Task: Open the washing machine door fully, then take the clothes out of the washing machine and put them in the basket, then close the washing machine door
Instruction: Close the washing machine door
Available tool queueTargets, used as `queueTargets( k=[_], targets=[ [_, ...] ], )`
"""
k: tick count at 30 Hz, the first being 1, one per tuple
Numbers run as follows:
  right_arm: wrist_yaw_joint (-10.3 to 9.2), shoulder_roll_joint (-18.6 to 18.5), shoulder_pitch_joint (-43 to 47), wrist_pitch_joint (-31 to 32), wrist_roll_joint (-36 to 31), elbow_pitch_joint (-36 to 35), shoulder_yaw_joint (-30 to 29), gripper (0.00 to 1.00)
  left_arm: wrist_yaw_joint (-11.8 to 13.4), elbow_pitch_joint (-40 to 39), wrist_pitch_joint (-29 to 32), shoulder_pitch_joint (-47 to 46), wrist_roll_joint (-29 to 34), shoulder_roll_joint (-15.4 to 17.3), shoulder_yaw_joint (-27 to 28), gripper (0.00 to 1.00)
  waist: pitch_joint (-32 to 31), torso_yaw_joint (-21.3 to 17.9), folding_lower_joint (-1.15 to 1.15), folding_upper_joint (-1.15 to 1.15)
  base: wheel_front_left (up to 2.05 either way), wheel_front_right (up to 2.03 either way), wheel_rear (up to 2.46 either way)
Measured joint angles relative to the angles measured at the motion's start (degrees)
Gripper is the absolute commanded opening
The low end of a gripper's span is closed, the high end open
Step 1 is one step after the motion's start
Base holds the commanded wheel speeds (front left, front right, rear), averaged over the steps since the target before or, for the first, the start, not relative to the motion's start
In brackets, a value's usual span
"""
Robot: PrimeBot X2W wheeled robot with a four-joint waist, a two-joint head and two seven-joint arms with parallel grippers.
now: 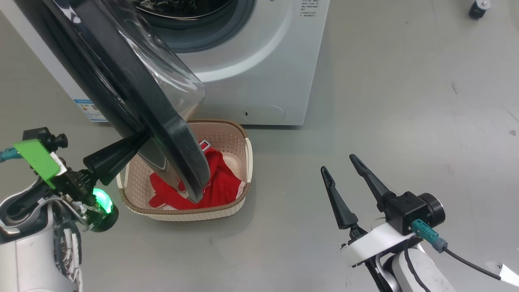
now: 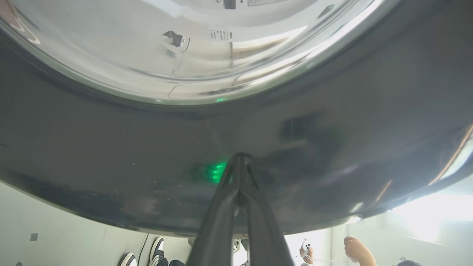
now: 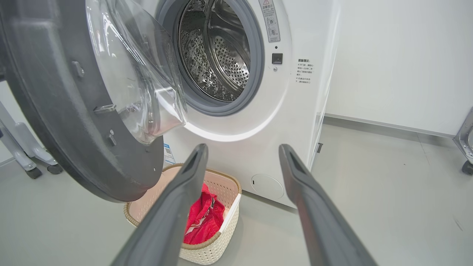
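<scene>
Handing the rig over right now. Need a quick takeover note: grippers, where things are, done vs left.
Left gripper: shut, holding nothing, tips against the glossy black outer face of the door.
Right gripper: open, empty, over the floor to the right of the basket.
Things: clothes lie in the basket, which sits on the floor in front of the washing machine. The door stands open, its lower edge over the basket in the head view.
Done: door opened, clothes in basket; the visible part of the drum shows none.
Left: push the door shut.
</scene>
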Motion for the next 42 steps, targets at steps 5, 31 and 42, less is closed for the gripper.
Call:
queueTargets(
  k=[5,31,42],
  targets=[
    [0.00,0.04,-0.09,0.00,0.10,-0.01,0.31,1.00,0.00,-0.34,-5.80,0.19,0.04,0.08,-1.77,0.00,0.39,-2.02,0.00,0.00,0.00,0.00,0.00],
    [-1.18,0.18,-0.19,0.00,4.00,-2.19,2.38,1.00,2.40,-0.63,-31.07,-0.55,-0.46,0.20,-5.88,0.00,3.86,-16.47,0.00,0.00,0.00,0.00,0.00],
    [-2.22,0.31,-0.51,0.00,5.46,-3.19,2.88,1.00,2.64,1.29,-43.29,-5.17,-0.20,0.25,-3.53,0.00,6.10,-21.13,0.00,0.00,0.00,0.00,0.00]
  ],
)
